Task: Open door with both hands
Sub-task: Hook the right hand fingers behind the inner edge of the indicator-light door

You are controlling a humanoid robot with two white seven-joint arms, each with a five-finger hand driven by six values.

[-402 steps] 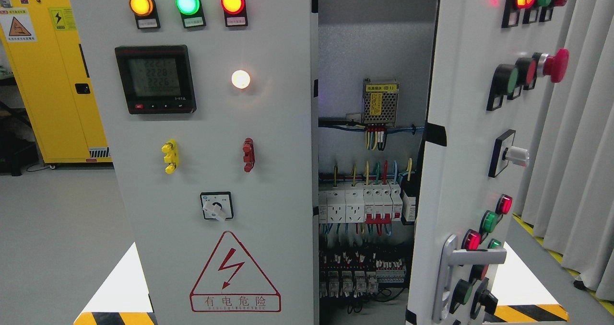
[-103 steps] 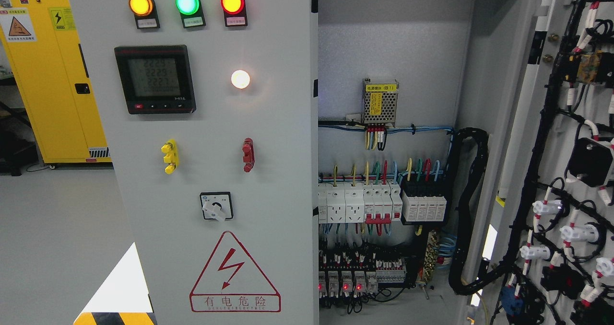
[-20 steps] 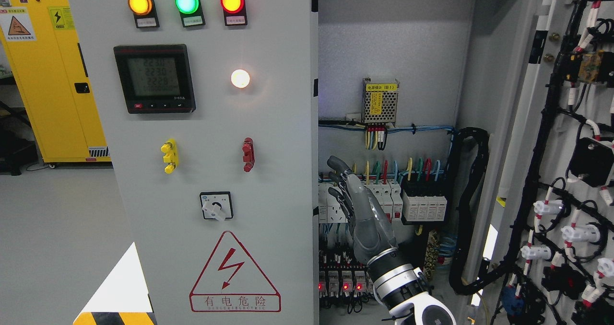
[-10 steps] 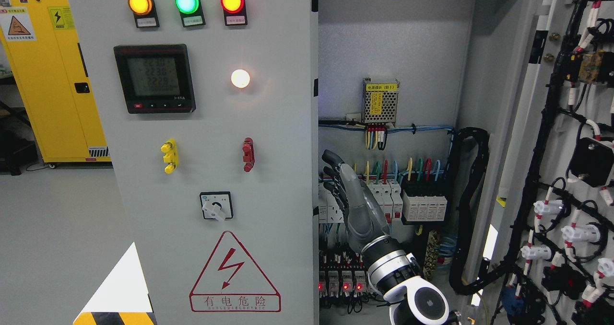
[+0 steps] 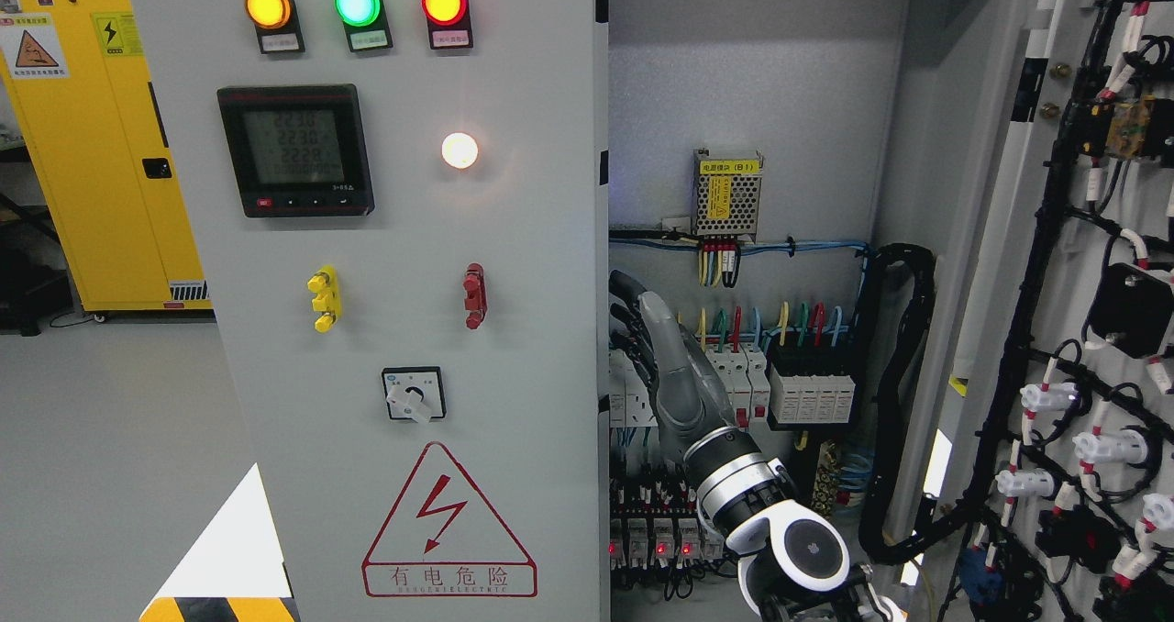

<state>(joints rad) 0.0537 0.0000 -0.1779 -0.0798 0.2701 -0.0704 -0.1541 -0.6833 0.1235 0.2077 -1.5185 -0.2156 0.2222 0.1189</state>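
The grey left cabinet door (image 5: 413, 237) stands shut, carrying four lamps, a meter (image 5: 295, 149) and a rotary switch (image 5: 414, 394). The right door (image 5: 1075, 255) is swung wide open, its wired inner face turned toward me. My right hand (image 5: 631, 315) rises from the bottom edge into the open cabinet. Its fingers (image 5: 627, 284) are slightly bent and hold nothing. They lie close beside the left door's right edge (image 5: 603, 328); I cannot tell whether they touch it. The left arm is out of view.
Behind the hand sit breakers (image 5: 725, 379), relays with red lights (image 5: 656, 544) and a power supply (image 5: 728, 195). A black cable bundle (image 5: 903, 402) loops along the cabinet's right side. A yellow cabinet (image 5: 101, 145) stands at the far left.
The right door swung fully open earlier. Over the last second my right hand has moved up and left, toward the left door's edge, and the wrist has come further into view.
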